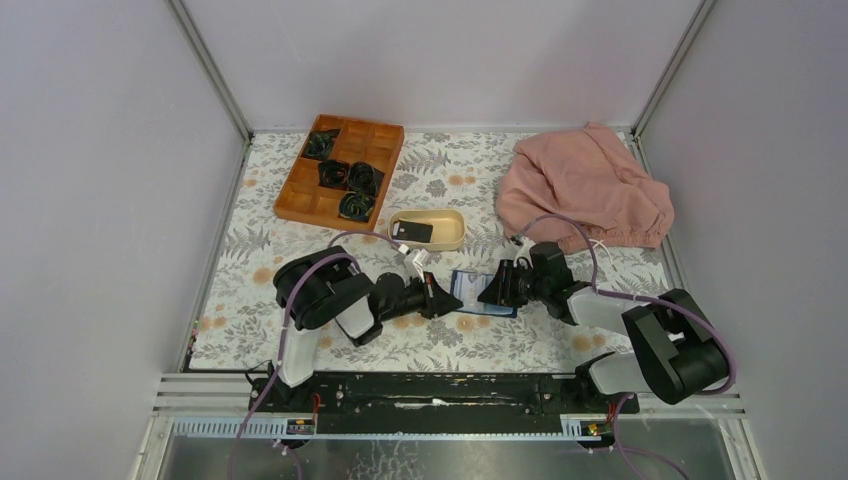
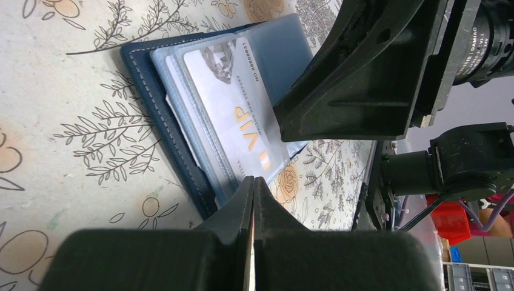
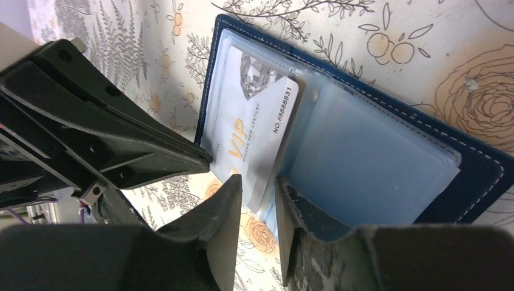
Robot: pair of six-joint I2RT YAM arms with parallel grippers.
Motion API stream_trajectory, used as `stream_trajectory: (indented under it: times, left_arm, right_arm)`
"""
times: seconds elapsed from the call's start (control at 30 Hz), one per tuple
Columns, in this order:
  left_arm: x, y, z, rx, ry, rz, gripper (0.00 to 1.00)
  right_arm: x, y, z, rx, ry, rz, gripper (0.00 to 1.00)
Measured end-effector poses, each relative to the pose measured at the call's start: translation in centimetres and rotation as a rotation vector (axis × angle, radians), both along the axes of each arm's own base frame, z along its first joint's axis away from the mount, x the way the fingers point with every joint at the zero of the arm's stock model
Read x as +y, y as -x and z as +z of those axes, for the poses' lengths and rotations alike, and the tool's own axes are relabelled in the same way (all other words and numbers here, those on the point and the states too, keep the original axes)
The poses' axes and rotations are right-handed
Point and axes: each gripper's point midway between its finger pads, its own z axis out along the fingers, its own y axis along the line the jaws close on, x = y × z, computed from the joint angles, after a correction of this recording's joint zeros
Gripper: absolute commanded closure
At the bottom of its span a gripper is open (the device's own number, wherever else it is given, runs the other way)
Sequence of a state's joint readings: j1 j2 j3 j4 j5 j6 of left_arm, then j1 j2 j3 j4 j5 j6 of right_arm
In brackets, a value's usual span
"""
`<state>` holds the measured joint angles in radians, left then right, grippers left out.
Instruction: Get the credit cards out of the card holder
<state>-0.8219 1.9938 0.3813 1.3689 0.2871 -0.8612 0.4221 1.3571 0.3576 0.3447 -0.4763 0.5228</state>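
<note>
The card holder (image 1: 470, 293) lies open on the flowered mat between my two grippers, navy outside (image 2: 176, 142) with pale blue clear pockets (image 3: 370, 163). A pale grey-white credit card (image 3: 254, 127) marked VIP (image 2: 236, 109) sticks partly out of a pocket, its corner still inside the holder's edge. My right gripper (image 3: 259, 182) is open, and that corner lies between its fingers without being clamped. My left gripper (image 2: 253, 180) is shut, with its tips at the holder's edge beside the card. A black credit card (image 1: 414, 232) lies in the beige dish.
The beige oval dish (image 1: 450, 240) stands just behind the holder. A wooden compartment tray (image 1: 300, 190) with several dark items is at the back left. A pink cloth (image 1: 585, 190) is heaped at the back right. Grey walls enclose the mat.
</note>
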Motion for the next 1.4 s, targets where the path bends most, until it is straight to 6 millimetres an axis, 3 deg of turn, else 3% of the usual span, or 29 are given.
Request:
stream_trajectory:
  times: [0.27, 0.57, 0.7, 0.87, 1.07, 1.27, 1.4]
  left_arm:
    - [-0.1, 0.1, 0.0, 0.005, 0.014, -0.006, 1.00]
    - [-0.2, 0.2, 0.2, 0.006, 0.026, -0.009, 1.00]
    - [-0.2, 0.2, 0.2, 0.006, 0.028, -0.011, 1.00]
    - [-0.2, 0.4, 0.2, 0.009, 0.031, -0.018, 1.00]
    - [-0.1, 0.4, 0.3, 0.009, 0.037, -0.016, 1.00]
    - [0.5, 0.4, 0.5, 0.021, 0.052, -0.009, 1.00]
    - [1.4, 1.1, 0.0, 0.044, 0.047, -0.012, 0.86]
  right_arm:
    - [0.5, 0.2, 0.4, 0.002, -0.048, 0.003, 0.86]
    - [0.8, 0.4, 1.6, -0.030, -0.089, 0.021, 0.80]
    - [1.0, 0.3, 1.4, -0.027, -0.105, 0.020, 0.82]
    - [1.4, 0.6, 0.7, 0.002, -0.127, 0.027, 1.00]
    - [1.4, 0.9, 0.7, 0.011, -0.135, 0.031, 1.00]
    - [0.8, 0.9, 2.3, -0.043, -0.126, 0.030, 1.00]
    - [0.0, 0.6, 3.1, -0.081, -0.109, 0.010, 1.00]
